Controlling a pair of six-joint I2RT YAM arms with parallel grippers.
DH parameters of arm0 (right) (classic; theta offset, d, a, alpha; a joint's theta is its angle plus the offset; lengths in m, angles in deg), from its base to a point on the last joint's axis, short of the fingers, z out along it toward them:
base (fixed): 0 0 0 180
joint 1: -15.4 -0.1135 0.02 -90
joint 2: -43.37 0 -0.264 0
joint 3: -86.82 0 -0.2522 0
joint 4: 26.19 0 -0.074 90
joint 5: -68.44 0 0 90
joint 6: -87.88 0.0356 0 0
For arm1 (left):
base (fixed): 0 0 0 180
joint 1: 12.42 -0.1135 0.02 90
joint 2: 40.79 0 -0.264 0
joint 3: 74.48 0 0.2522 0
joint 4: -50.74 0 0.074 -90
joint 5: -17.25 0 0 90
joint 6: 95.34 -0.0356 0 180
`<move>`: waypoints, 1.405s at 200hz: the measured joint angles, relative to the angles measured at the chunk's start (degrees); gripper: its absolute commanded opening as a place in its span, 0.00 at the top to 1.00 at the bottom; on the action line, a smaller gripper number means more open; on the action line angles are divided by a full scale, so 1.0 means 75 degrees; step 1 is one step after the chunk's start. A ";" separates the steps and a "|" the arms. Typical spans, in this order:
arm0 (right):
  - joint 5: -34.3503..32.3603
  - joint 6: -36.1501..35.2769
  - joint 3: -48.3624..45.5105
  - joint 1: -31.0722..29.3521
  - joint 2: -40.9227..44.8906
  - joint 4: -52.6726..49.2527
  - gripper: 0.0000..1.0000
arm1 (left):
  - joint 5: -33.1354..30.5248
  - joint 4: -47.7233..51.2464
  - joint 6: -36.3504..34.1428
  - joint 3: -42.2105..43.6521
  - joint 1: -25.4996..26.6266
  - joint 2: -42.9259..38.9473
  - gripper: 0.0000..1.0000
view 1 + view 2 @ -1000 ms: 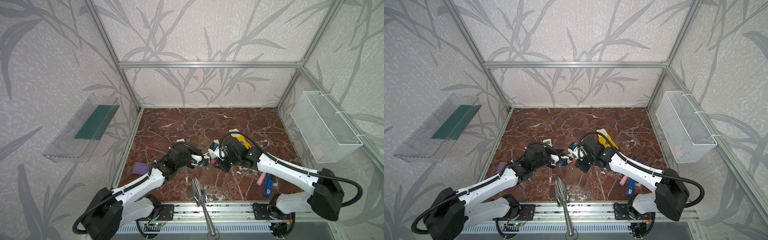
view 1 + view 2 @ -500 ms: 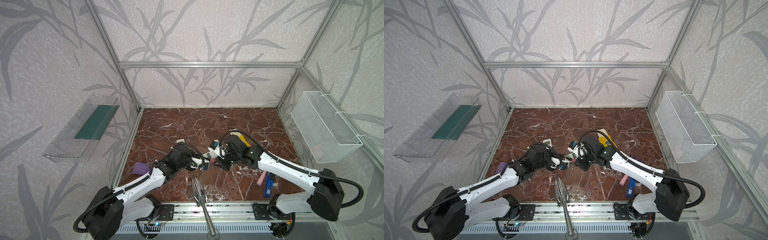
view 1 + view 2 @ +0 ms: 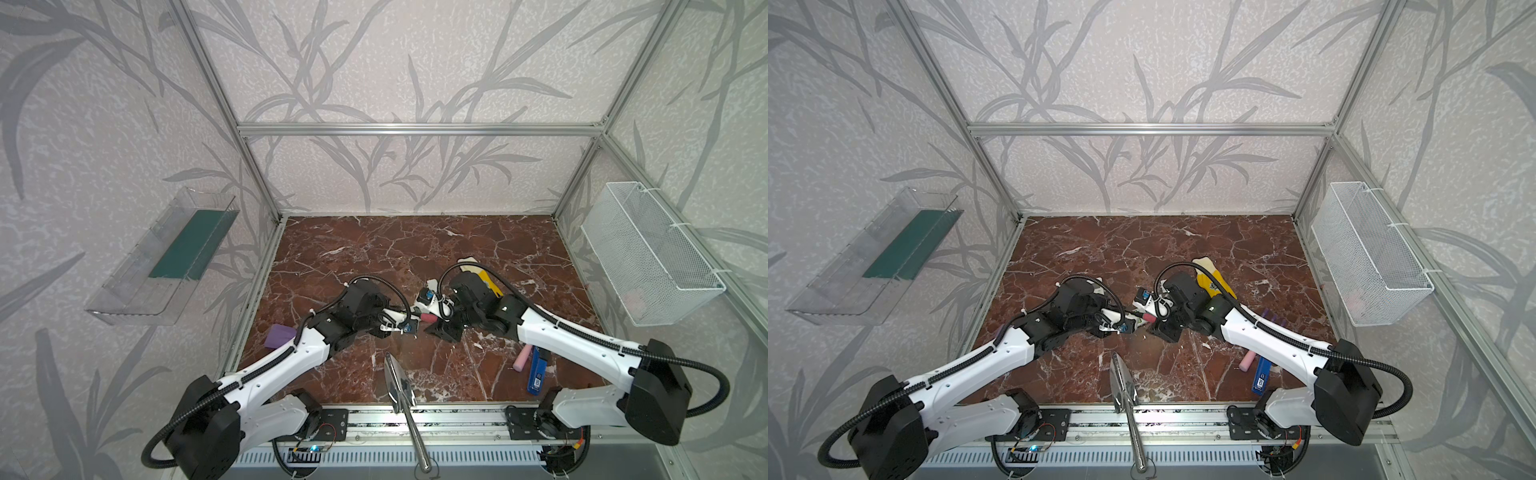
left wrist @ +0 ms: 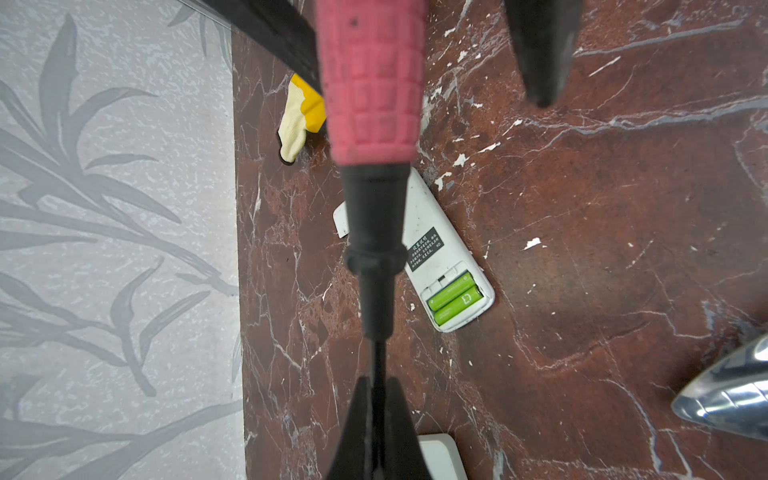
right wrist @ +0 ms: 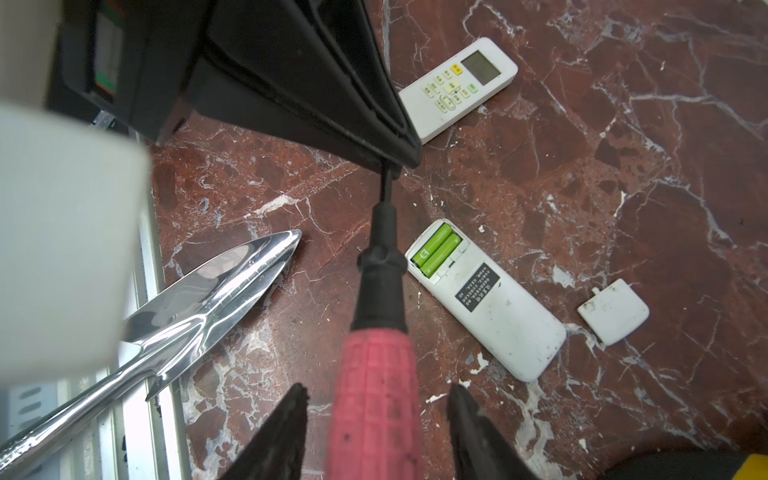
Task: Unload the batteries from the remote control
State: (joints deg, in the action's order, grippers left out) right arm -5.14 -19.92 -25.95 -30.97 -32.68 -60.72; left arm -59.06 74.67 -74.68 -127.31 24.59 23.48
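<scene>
Lime-green batteries (image 5: 437, 249), two; white remotes (image 5: 490, 307), two; pink-handled screwdriver (image 5: 374, 399), one

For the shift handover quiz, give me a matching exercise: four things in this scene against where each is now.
1 pink-handled screwdriver
2 two lime green batteries
3 small white battery cover
4 shiny metal trowel

A in the open compartment of the face-down white remote
B lying flat beside that remote
C shaft pinched in the left gripper
D blade on the red marble table, handle past its front edge

Pairs: 1-C, 2-A, 3-B, 4-D
</scene>
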 measured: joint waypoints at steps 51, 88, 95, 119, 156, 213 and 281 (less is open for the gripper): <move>-0.0172 -0.1212 -0.1139 0.0000 0.1183 0.0895 0.37 | 0.0227 0.0539 0.0082 -0.0029 -0.0012 0.0152 1.00; 0.0105 -0.1851 -0.1399 0.0000 0.1816 0.1157 0.37 | 0.0472 0.0962 0.0166 -0.0224 -0.0058 0.0280 1.00; 0.0163 -0.1929 -0.1451 0.0000 0.1903 0.1239 0.37 | 0.0519 0.1011 0.0175 -0.0291 -0.0064 0.0315 1.00; 0.0242 -0.2124 -0.1483 -0.0035 0.1929 0.1358 0.38 | 0.0641 0.1072 0.0195 -0.0393 -0.0096 0.0350 1.00; 0.0230 -0.2209 -0.1483 -0.0143 0.1684 0.1478 0.40 | 0.0796 0.1134 0.0198 -0.0393 -0.0105 0.0353 1.00; 0.0297 -0.2154 -0.1480 -0.0169 0.1311 0.1781 0.47 | 0.0898 0.1137 0.0204 -0.0393 -0.0146 0.0353 1.00; 0.0481 -0.2040 -0.1440 -0.0178 0.1142 0.1938 0.72 | 0.0976 0.1105 0.0280 -0.0393 -0.0169 0.0347 1.00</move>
State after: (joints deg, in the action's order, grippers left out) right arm -1.53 -35.22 -36.75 -32.30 -24.12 -46.19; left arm -51.73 82.95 -72.59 -130.26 23.32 26.08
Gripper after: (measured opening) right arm 0.323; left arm 0.048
